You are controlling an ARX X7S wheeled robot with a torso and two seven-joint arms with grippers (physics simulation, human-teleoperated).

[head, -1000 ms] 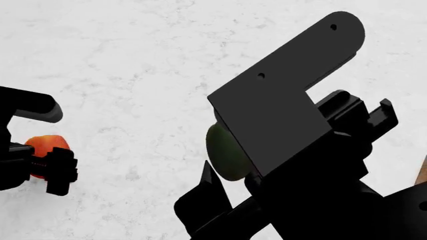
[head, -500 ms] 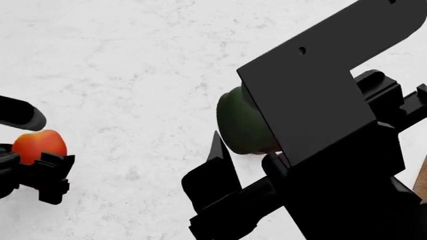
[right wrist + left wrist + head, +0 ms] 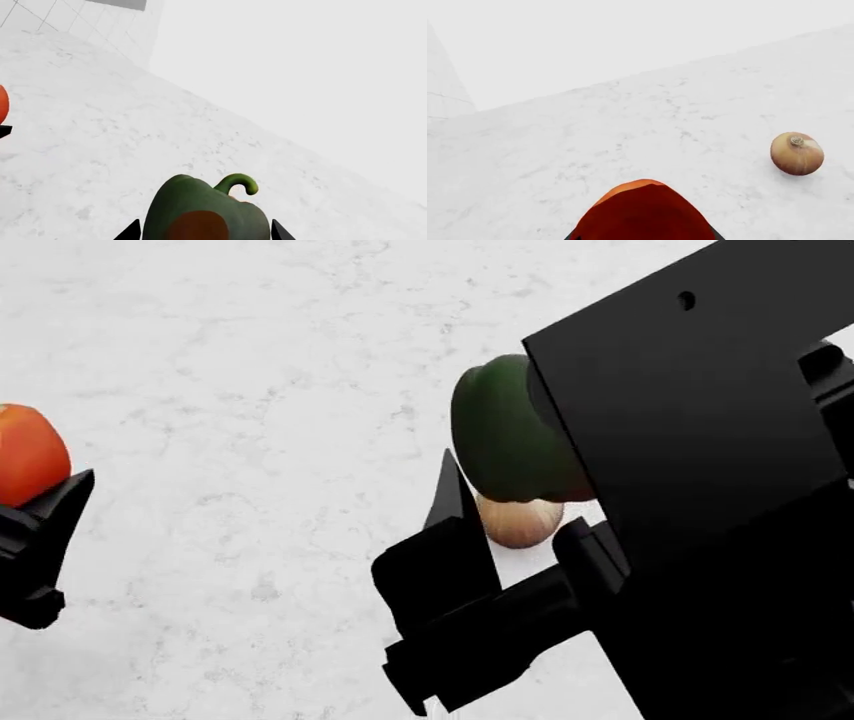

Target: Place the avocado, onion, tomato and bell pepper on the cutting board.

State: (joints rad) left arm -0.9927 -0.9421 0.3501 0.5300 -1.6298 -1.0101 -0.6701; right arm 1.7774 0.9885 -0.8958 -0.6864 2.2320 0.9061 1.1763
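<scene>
Holding the pepper (image 3: 505, 430) in my right gripper (image 3: 200, 235) and the tomato (image 3: 27, 453) in my left gripper (image 3: 644, 237), I had both arms lifted clear of the white counter (image 3: 240, 360). The right fingers were closed on the pepper's green body, its curled stem (image 3: 239, 183) pointing away from the wrist; in the head view the pepper appeared just above the onion (image 3: 518, 519), which sat on the counter and showed for the most part, just below it in the picture. The left fingers were closed on the tomato, which was well to the left of the onion and raised off the surface. From the left wrist the onion (image 3: 796, 153) stood whole and alone on the counter. The board did not appear in any view, and neither did the avocado, so I could not place them. My worry was the carry: both items were smooth and round, and a quick swing or a loosened grip could let one slip and roll across the counter. Lowering the pepper here would not knock the onion away. With the board out of sight, I also risked releasing short of it or off its edge, and my right arm blocked much of what the head camera saw.
</scene>
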